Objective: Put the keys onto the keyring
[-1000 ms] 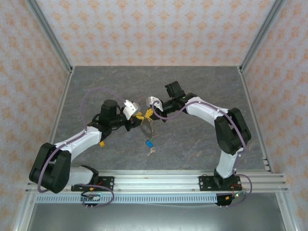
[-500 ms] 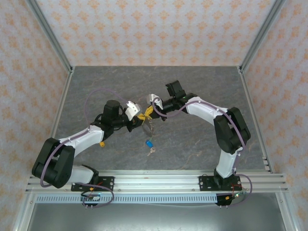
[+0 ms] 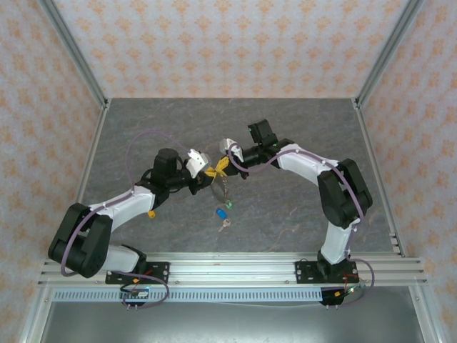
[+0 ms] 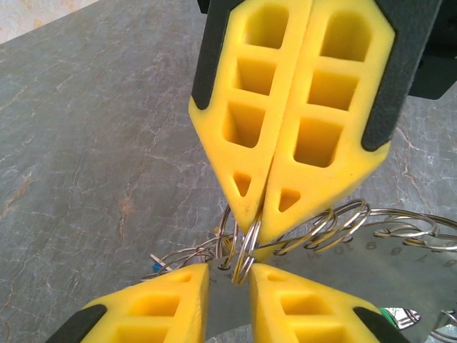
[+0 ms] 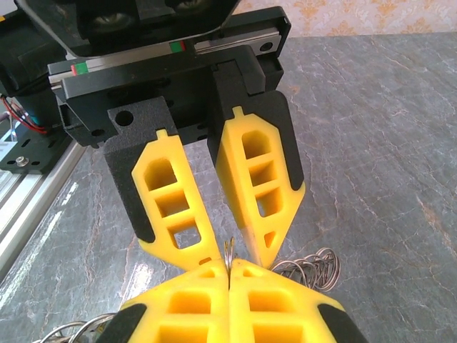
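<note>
The keyring (image 3: 223, 187) hangs between my two grippers above the table's middle. It is a flat grey numbered plate (image 4: 343, 257) with small wire rings along its rim (image 5: 310, 266). My right gripper (image 3: 222, 165) (image 4: 257, 227) (image 5: 228, 264) is shut on one small split ring (image 4: 243, 250) of it. My left gripper (image 3: 207, 174) (image 4: 228, 275) (image 5: 234, 246) faces it tip to tip, fingers apart on either side of that split ring. A green-headed key (image 3: 230, 206) dangles under the keyring, and a blue-headed key (image 3: 221, 213) lies on the table below it. A silvery key (image 3: 224, 225) lies on the table just below them.
A small yellow-orange piece (image 3: 151, 213) lies on the grey stone-patterned table (image 3: 300, 143) beside my left forearm. Metal frame posts and patterned walls close in the left, right and far sides. An aluminium rail (image 3: 235, 268) runs along the near edge.
My left gripper has shifted a little to the right, closer to the right gripper's tips. The green key now shows beside the blue one. The right arm has barely moved.
</note>
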You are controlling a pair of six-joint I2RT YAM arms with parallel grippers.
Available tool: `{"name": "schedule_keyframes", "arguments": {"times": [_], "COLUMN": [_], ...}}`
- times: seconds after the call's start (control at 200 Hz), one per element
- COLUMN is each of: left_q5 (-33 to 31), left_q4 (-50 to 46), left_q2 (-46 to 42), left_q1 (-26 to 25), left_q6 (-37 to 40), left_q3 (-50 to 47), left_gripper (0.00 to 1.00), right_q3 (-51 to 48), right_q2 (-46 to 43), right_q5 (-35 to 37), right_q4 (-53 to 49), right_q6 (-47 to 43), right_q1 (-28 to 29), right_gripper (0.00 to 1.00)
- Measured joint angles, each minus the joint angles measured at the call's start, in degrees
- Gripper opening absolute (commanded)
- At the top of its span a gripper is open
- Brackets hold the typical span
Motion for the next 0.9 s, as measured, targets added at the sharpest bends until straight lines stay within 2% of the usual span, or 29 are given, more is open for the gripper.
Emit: {"name": "schedule_keyframes", "arguments": {"times": [0.375,0.581,0.656,0.841,0.901], "left_q5": [1.8,2.2,2.2,2.2,2.3], "left_q4": [4.5,4.4,4.3,4.0,3.8], "left_q2": [-0.4,-0.4,-0.4,-0.4,-0.4], "left_q1": [0.0,0.0,0.0,0.0,0.0], "left_q6": [-2.8,-2.8,-2.5,-2.6,-2.5], "left_q3": [-1.0,-1.0,-1.0,-1.0,-1.0], "left_gripper": [0.21,0.14,0.00,0.00,0.00], "right_q3": [-0.8,-0.9,-1.2,-1.9,-2.2], "right_q2": [0.0,0.0,0.0,0.0,-0.2], "right_q5": [-1.5,-1.7,-1.7,-1.9,-1.7], "right_q4": [1.1,1.7,2.2,3.0,3.0], "right_q6": [0.9,1.3,1.3,1.3,1.3], "right_q1": [-0.5,-0.6,-0.7,-0.9,-0.9], "right_gripper": [0.00,0.00,0.00,0.00,0.10]}}
